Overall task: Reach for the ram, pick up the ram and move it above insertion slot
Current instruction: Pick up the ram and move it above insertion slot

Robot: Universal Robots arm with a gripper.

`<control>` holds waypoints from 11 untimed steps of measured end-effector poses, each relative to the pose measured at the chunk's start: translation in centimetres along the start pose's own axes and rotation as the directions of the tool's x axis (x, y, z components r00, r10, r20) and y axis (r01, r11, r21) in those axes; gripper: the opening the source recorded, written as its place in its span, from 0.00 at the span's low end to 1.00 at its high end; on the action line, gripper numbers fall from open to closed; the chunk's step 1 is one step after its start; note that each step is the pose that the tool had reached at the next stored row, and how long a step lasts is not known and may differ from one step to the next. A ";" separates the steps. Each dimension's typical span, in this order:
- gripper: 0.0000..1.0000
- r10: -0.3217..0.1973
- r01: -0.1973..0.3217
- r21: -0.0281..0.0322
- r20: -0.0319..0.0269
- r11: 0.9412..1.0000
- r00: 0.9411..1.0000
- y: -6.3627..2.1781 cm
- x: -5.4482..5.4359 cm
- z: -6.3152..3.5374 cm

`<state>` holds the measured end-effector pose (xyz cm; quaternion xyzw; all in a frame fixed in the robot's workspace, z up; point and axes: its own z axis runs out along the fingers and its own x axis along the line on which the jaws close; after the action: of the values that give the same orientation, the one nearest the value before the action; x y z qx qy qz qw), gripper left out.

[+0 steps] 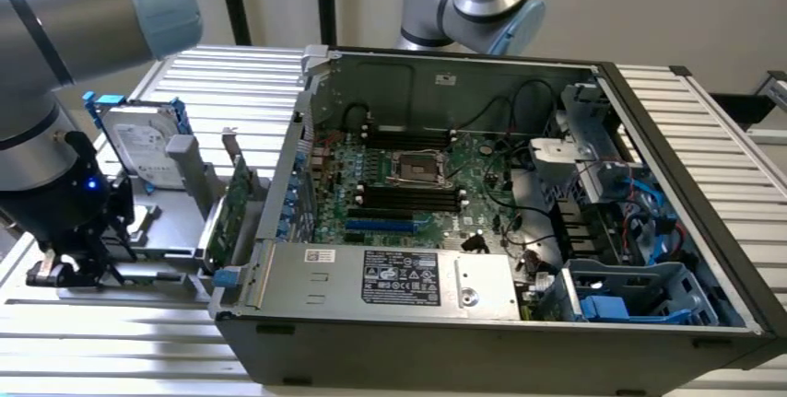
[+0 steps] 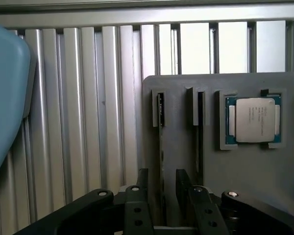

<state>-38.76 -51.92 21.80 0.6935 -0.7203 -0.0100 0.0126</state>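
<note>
The ram [image 2: 160,147] is a thin green stick standing edge-on in a slot of the grey holder [image 2: 245,171]. A second stick [image 2: 200,132] stands in the slot beside it. My gripper [image 2: 162,196] is low over the holder, open, with one black finger [image 2: 143,188] on each side of the ram and a small gap to each. In the exterior view the gripper [image 1: 74,263] is down at the holder [image 1: 172,231] on that view's left. The black memory slots [image 1: 406,197] lie on the motherboard inside the open computer case [image 1: 492,342].
A processor chip [image 2: 255,120] sits in a recess of the holder. A hard drive [image 1: 138,144] and a broader green expansion card [image 1: 228,213] stand on the holder beside the case wall. A second arm [image 1: 480,1] rises behind the case. The table [image 2: 88,107] is ribbed aluminium.
</note>
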 end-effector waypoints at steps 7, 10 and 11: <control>0.36 -0.023 0.023 0.000 -0.001 1.000 1.000 -0.05 0.0 0.74; 0.36 -0.028 0.028 0.000 0.000 1.000 1.000 -0.06 0.0 1.03; 0.36 -0.028 0.028 0.000 0.001 1.000 1.000 -0.07 0.0 1.14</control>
<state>-38.73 -51.92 20.65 0.7036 -0.7105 -0.0103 0.0123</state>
